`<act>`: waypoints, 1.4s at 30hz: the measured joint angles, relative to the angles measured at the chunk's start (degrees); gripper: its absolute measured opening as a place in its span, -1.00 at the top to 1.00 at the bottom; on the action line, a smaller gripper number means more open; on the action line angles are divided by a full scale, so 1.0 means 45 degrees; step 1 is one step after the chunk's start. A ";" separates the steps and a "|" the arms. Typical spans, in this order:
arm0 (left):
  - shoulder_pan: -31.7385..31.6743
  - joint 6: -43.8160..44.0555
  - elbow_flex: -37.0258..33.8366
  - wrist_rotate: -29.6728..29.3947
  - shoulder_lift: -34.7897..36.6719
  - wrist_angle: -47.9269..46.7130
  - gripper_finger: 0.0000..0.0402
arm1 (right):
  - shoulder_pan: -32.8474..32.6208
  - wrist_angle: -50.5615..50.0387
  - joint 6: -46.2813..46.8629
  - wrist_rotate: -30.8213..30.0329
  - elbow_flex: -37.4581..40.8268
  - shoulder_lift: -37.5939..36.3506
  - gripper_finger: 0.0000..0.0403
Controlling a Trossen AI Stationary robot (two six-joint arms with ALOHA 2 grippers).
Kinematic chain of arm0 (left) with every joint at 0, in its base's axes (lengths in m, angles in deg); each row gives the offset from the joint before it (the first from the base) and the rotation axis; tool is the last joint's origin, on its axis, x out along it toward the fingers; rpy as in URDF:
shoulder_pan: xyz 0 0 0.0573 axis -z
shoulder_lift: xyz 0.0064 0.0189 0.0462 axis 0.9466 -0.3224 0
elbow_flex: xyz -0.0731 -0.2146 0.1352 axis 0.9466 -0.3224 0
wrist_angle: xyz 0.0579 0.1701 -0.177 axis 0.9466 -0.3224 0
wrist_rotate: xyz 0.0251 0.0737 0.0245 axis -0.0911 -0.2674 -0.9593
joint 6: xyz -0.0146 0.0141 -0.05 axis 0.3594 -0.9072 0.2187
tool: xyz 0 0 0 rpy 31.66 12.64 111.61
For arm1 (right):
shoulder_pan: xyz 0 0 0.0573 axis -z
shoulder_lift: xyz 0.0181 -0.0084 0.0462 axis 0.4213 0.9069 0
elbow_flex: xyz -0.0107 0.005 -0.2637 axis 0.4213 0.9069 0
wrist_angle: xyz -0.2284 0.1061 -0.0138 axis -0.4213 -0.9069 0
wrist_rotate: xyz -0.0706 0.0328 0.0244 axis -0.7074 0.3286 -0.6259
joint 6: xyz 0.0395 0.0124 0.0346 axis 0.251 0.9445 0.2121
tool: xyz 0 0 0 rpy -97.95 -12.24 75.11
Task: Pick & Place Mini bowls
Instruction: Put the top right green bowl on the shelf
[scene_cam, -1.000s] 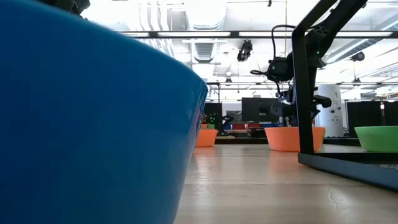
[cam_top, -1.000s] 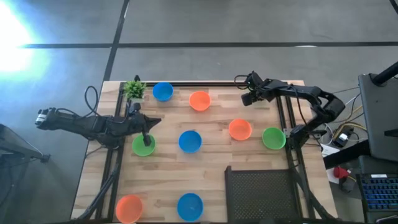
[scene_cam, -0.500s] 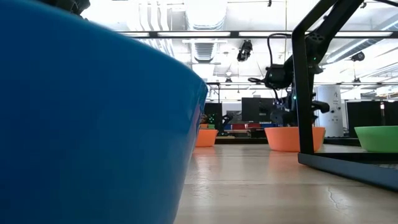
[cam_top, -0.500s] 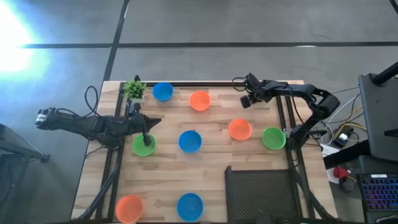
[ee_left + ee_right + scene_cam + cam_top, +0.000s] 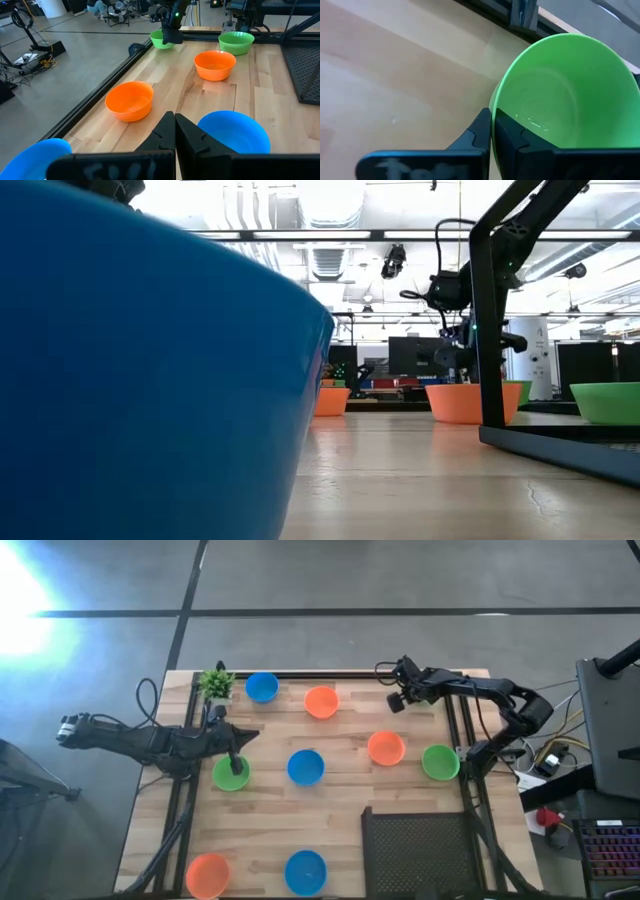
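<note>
Right gripper [image 5: 492,131] clenched on green bowl [image 5: 560,95] rim at table's far edge — left gripper [image 5: 174,131] clenched, empty, over another green bowl [image 5: 231,774].

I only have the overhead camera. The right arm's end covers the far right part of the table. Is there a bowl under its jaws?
Observer: Yes. The right wrist view shows a green bowl right at the right gripper.
Operator: Are the jaws on it or just near it?
Observer: On it. They are shut, with the bowl's rim running in between them.
Operator: And the left arm's jaws, over the other green bowl?
Observer: The left wrist view shows the left gripper shut, with the blue bowl just ahead. No green bowl shows in its jaws, so it is not holding one.
</note>
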 joint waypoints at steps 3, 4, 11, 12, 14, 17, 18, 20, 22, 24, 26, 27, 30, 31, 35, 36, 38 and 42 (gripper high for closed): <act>0.0002 0.0001 0.0000 0.0007 0.0000 0.0000 1.00 | -0.0333 -0.0343 0.0040 -0.0022 0.0010 -0.0452 0.96; -0.0001 0.0001 0.0000 0.0007 0.0000 0.0000 1.00 | -0.0463 -0.0419 0.0040 -0.0026 0.0010 -0.0636 0.96; -0.0002 0.0001 0.0000 0.0016 0.0000 0.0000 1.00 | -0.1764 -0.1599 0.0381 -0.0030 0.0010 -0.2418 0.96; 0.0002 0.0000 0.0000 0.0016 0.0000 0.0000 1.00 | -0.2005 -0.1798 0.0399 -0.0031 0.0010 -0.2693 0.96; -0.0002 0.0003 0.0000 0.0018 0.0000 0.0000 1.00 | -0.2552 -0.2321 0.0444 -0.0027 0.0010 -0.3254 0.96; 0.0001 -0.0007 0.0000 0.0026 0.0000 0.0000 1.00 | -0.3432 -0.2760 0.0954 0.0054 0.0010 -0.4009 0.96; -0.0002 -0.0002 0.0000 0.0026 0.0000 0.0000 1.00 | -0.3735 -0.2930 0.1050 0.0153 0.0010 -0.4243 0.96; -0.0002 -0.0005 0.0000 0.0030 0.0000 0.0001 1.00 | -0.4345 -0.3144 0.1304 0.0468 0.0010 -0.4654 0.96; -0.0002 -0.0002 0.0000 0.0036 0.0000 0.0003 1.00 | -0.4944 -0.3504 0.1578 0.0693 0.0010 -0.4967 0.96; -0.0002 -0.0002 0.0000 0.0036 0.0000 0.0000 1.00 | -0.5581 -0.3896 0.2047 0.0839 0.0010 -0.5236 0.96; -0.0002 -0.0002 0.0000 0.0036 -0.0004 0.0000 1.00 | -0.6148 -0.4273 0.2489 0.1194 0.0010 -0.5424 0.96; -0.0002 -0.0002 0.0000 0.0036 0.0000 0.0000 1.00 | -0.6448 -0.4371 0.2672 0.1374 0.0010 -0.5480 0.96; 0.0000 -0.0002 0.0000 0.0036 0.0000 0.0000 1.00 | -0.7430 -0.4483 0.3097 0.1736 0.0010 -0.5527 0.96; 0.0003 -0.0004 0.0000 0.0036 0.0000 0.0000 1.00 | -0.7753 -0.4536 0.3249 0.1756 0.0010 -0.5527 0.96; -0.0002 -0.0002 -0.0005 0.0036 -0.0005 0.0000 1.00 | -0.8947 -0.4980 0.4082 0.1758 0.0010 -0.5498 0.96; 0.0001 -0.0002 -0.0005 0.0036 0.0000 0.0005 1.00 | -0.9262 -0.5091 0.4292 0.1763 0.0010 -0.5498 0.96; -0.0002 -0.0002 -0.0005 0.0036 -0.0001 0.0000 1.00 | -0.9844 -0.5168 0.4633 0.1788 0.0010 -0.5508 0.96; 0.0000 -0.0002 -0.0010 0.0036 -0.0002 -0.0010 1.00 | -1.0940 -0.5261 0.5350 0.1923 0.0010 -0.5513 0.96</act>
